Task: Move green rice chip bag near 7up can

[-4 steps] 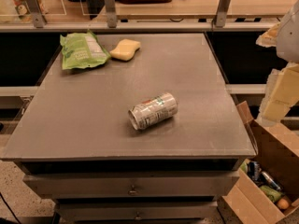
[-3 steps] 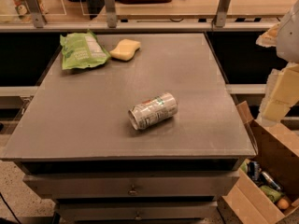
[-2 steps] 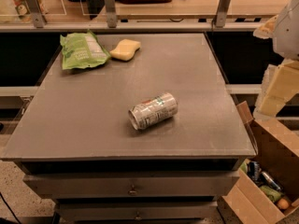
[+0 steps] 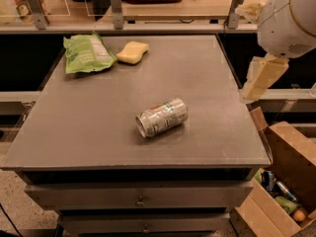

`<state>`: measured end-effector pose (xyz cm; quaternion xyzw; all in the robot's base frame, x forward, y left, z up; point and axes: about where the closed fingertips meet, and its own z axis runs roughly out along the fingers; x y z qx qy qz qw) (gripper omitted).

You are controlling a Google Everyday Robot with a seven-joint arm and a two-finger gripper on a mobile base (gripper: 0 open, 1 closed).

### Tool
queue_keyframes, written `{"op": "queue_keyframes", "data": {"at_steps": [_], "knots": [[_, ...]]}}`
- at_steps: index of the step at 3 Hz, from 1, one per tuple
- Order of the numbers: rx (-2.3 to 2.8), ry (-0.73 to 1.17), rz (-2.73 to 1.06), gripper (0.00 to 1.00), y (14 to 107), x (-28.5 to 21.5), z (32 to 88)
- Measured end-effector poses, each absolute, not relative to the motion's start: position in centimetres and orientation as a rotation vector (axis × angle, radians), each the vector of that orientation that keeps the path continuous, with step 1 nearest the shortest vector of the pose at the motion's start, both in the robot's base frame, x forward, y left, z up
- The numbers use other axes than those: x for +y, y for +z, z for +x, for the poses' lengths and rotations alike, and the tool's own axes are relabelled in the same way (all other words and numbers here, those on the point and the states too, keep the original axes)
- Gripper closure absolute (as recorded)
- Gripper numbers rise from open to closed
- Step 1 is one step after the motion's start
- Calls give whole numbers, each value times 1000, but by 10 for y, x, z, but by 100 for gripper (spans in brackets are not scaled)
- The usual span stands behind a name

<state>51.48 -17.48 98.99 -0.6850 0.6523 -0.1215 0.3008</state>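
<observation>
The green rice chip bag (image 4: 86,53) lies flat at the table's far left corner, its white label panel facing up. The 7up can (image 4: 162,117) lies on its side near the middle of the table, well apart from the bag. My arm (image 4: 291,19) comes in from the upper right. The gripper (image 4: 261,78) hangs beside the table's right edge, level with the middle of that edge, far from both the bag and the can, with nothing seen in it.
A pale yellow sponge (image 4: 132,52) lies just right of the bag. The grey table (image 4: 74,132) has drawers below. An open cardboard box (image 4: 281,181) with cans stands on the floor at the lower right. A railed counter (image 4: 173,14) runs behind the table.
My arm has swung left, further into view, bringing the gripper closer to the table's right edge. The bag, sponge and can have not moved.
</observation>
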Motion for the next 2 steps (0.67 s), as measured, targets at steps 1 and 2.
{"op": "queue_keyframes", "data": {"at_steps": [1, 2], "knots": [[1651, -384, -1807, 0, 1003, -171, 527], [1653, -384, -1805, 0, 1003, -171, 527]]}}
